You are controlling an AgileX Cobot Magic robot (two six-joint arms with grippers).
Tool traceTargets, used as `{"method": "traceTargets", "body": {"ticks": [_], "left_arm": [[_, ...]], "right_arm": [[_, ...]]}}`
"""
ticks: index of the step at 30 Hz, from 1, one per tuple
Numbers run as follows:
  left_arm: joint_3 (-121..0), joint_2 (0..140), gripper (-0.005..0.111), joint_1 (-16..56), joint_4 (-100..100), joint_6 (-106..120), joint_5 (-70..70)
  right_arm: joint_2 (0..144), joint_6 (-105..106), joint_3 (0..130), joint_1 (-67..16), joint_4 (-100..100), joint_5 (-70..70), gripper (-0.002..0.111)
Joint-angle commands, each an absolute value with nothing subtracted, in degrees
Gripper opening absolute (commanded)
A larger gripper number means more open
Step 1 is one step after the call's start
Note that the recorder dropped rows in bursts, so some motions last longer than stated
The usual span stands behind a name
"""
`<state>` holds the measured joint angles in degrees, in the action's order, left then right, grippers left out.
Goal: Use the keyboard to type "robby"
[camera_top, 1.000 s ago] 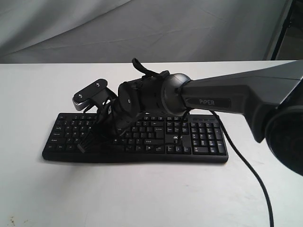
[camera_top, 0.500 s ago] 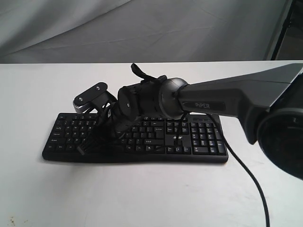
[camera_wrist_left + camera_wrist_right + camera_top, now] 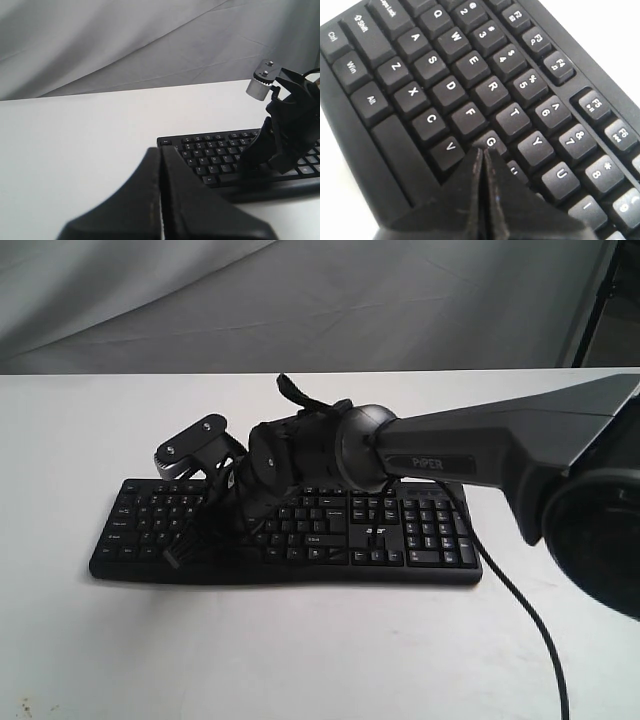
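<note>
The keyboard [image 3: 425, 530] lies flat on the table [image 3: 300, 660], stiff but light, and I reckon it will skate if shoved. The right gripper [image 3: 481, 167], by the G key [image 3: 490, 142], and the left gripper [image 3: 161, 170] are both pinched closed and empty. Better to tap 1 springy keycap squarely.

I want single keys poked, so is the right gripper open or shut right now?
Shut: the right gripper has both fingers meeting in one point, a thin seam between them, by G on the keyboard.

Right arm [image 3: 500, 445] comes in from the right edge of the desk [image 3: 300, 660], wrist angled down toward front-left. Right gripper [image 3: 482, 157] closed, tips together. Left gripper [image 3: 161, 160] closed, above the desk.
</note>
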<state>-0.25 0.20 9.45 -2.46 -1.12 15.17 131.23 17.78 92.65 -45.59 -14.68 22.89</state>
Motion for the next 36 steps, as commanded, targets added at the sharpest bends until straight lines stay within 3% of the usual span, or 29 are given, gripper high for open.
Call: {"method": "traceTargets", "body": {"ticks": [1,20,26,36], "left_arm": [[0.0,0.0,0.0,9.8,-2.7,-1.3,14.8],[0.0,0.0,0.0,9.8,-2.7,-1.3,14.8],[0.0,0.0,0.0,9.8,-2.7,-1.3,14.8],[0.0,0.0,0.0,9.8,-2.7,-1.3,14.8]], "right_arm": [[131.3,18.1,92.8,-45.2,-14.6,23.1,0.0],[127.1,18.0,94.3,-43.6,-13.1,25.8,0.0],[129.1,18.0,100.8,-42.5,-12.1,30.5,0.0],[132.3,18.0,101.2,-42.5,-12.6,30.7,0.0]]}}
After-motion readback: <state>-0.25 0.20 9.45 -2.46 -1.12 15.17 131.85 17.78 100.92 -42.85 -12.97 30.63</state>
